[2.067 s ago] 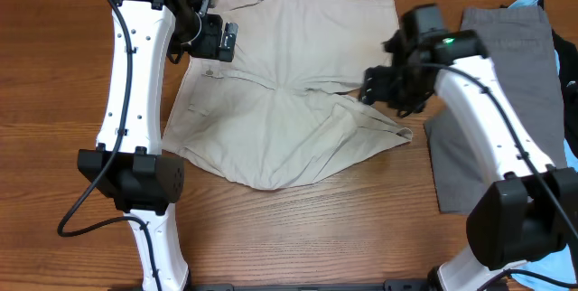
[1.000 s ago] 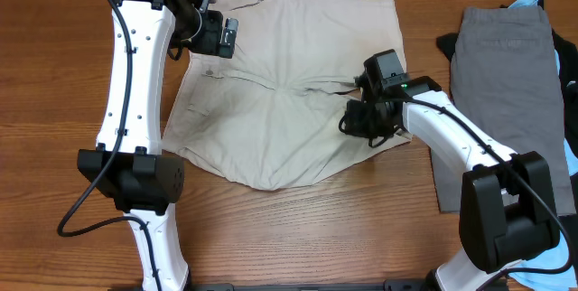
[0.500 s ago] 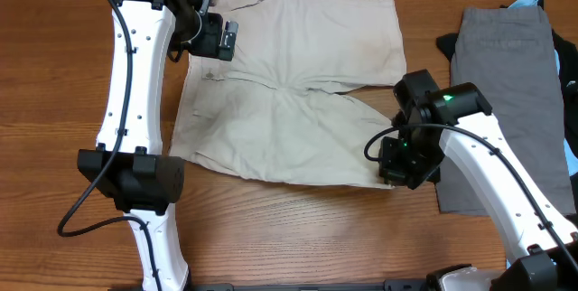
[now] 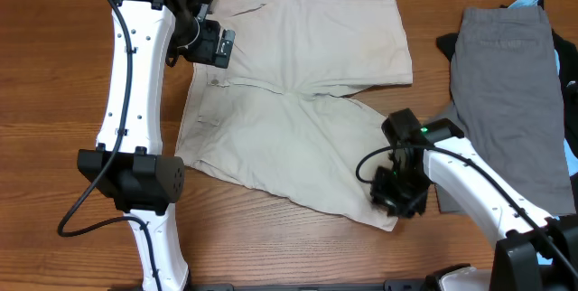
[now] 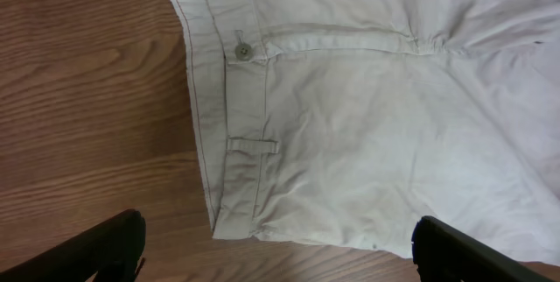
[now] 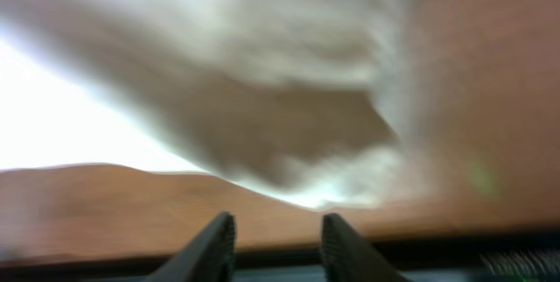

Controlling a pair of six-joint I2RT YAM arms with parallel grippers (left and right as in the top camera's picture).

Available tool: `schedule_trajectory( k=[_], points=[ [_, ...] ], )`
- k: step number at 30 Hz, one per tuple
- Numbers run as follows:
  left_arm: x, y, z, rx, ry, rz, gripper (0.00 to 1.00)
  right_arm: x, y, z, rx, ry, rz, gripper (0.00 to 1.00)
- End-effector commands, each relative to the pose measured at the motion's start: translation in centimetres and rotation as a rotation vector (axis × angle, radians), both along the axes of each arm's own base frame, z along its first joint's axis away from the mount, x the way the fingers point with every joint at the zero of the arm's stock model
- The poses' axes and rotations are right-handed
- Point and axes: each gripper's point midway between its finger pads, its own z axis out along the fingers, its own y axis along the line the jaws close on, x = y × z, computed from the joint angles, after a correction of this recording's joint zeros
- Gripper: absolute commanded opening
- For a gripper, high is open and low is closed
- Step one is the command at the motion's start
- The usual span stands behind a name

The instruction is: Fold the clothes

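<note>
The pale beige khaki shorts (image 4: 298, 137) lie spread on the wooden table, waistband to the left and both legs to the right. My left gripper (image 4: 212, 45) hovers open over the far end of the waistband. In the left wrist view its fingers (image 5: 280, 260) are wide apart above the button and belt loop of the shorts (image 5: 367, 98). My right gripper (image 4: 397, 199) is at the hem corner of the near leg. In the blurred right wrist view its fingers (image 6: 280, 238) stand a little apart with nothing between them, and the cloth (image 6: 219, 81) is just ahead.
Grey shorts (image 4: 506, 83) lie flat at the right. A light-blue garment (image 4: 528, 2) and a black one (image 4: 447, 42) stick out from under them. Bare wood lies left of and in front of the beige shorts.
My right gripper has pulled the near leg of the beige shorts toward the front right, spreading it flat. The left arm has stayed in place.
</note>
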Motion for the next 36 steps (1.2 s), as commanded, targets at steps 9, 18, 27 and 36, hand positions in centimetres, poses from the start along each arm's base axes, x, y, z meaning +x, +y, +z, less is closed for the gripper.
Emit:
schedule_trajectory(
  k=[9, 18, 27, 36],
  points=[
    [0.8, 0.1, 0.9, 0.013, -0.055, -0.013, 1.00, 12.4, -4.4, 2.7, -0.207, -0.439, -0.108, 0.72],
    [0.9, 0.1, 0.9, 0.011, -0.062, -0.013, 1.00, 15.3, -7.1, -1.7, -0.233, -0.406, -0.144, 0.57],
    [0.8, 0.1, 0.9, 0.009, -0.057, -0.014, 1.00, 16.2, -7.2, -4.6, -0.245, -0.387, -0.141, 0.43],
    [0.8, 0.1, 0.9, 0.009, -0.058, -0.014, 1.00, 16.7, -7.6, -5.1, -0.268, -0.427, -0.146, 0.04]
  ],
)
